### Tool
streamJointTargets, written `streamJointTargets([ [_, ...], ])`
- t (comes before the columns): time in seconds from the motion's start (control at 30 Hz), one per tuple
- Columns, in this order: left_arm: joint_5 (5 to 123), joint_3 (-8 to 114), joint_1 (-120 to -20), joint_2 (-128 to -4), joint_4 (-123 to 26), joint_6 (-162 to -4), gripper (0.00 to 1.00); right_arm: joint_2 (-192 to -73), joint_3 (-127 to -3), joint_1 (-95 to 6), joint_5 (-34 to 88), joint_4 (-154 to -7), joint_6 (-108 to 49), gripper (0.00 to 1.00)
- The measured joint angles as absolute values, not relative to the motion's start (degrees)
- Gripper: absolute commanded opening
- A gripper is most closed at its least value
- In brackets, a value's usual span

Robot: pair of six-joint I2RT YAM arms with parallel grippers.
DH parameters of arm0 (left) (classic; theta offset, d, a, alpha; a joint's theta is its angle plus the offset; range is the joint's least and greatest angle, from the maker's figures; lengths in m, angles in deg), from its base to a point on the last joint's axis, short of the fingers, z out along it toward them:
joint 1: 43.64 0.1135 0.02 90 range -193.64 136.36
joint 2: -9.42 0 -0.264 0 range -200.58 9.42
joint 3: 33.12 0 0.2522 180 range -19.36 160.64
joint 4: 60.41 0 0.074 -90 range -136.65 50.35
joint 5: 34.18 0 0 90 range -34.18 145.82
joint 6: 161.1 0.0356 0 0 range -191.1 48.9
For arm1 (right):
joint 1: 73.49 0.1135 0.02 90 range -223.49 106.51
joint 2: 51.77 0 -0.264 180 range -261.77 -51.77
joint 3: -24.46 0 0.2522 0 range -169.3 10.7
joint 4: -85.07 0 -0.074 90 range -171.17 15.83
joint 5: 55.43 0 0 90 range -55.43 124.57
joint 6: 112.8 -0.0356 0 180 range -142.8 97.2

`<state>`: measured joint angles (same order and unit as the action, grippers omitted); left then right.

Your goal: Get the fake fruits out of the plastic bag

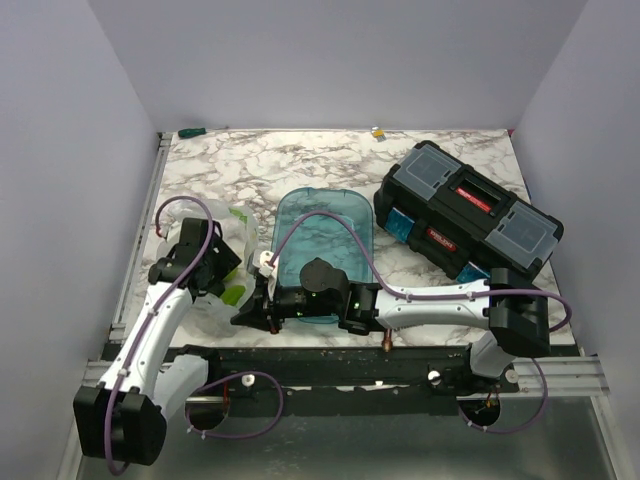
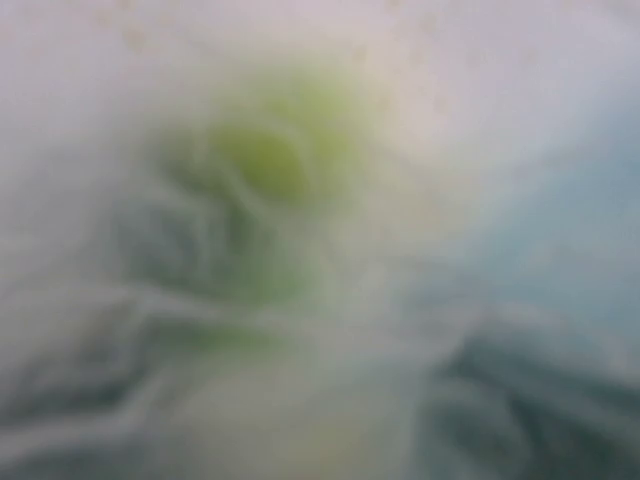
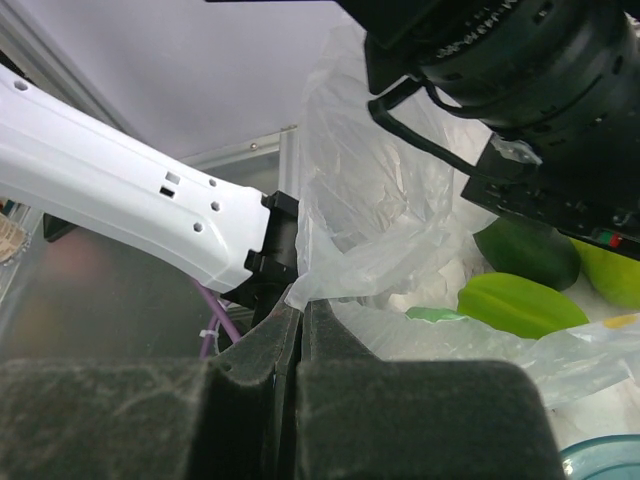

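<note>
The plastic bag (image 1: 212, 308) lies crumpled at the table's left with green fake fruits (image 1: 235, 294) inside. My left gripper (image 1: 222, 270) reaches down into the bag's mouth, and its fingers are hidden by the plastic. The left wrist view is all blur, with a yellow-green fruit (image 2: 265, 160) close ahead. My right gripper (image 3: 303, 308) is shut on the bag's edge (image 3: 380, 210), holding it up. Past the film lie a dark green fruit (image 3: 525, 250), a light green fruit (image 3: 520, 305) and a yellow-green fruit (image 3: 612, 275). From above, the right gripper (image 1: 245, 312) sits by the bag's near right side.
A teal tray (image 1: 330, 215) lies just right of the bag, partly under my right arm. A black toolbox (image 1: 470, 210) stands at the back right. A copper fitting (image 1: 387, 340) rests at the table's near edge. The left arm's white link (image 3: 130, 190) crosses close to my right gripper.
</note>
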<state>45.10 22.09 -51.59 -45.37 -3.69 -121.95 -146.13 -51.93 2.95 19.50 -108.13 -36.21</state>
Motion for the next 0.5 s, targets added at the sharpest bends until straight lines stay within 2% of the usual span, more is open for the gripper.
streamJointTargets([
  [0.23, 44.9, 22.1, -51.6, -40.7, 1.3, -122.4, 0.77, -146.1, -51.9, 3.0, 19.5, -108.1, -36.2, 0.01],
  [0.33, 46.3, 22.1, -51.6, -39.8, 3.6, -121.9, 0.82, -146.1, -51.9, 3.0, 19.5, -108.1, -36.2, 0.01],
  [0.5, 48.7, 22.0, -51.6, -39.5, 8.4, -122.1, 0.78, -146.1, -51.9, 3.0, 20.6, -108.1, -36.2, 0.01],
])
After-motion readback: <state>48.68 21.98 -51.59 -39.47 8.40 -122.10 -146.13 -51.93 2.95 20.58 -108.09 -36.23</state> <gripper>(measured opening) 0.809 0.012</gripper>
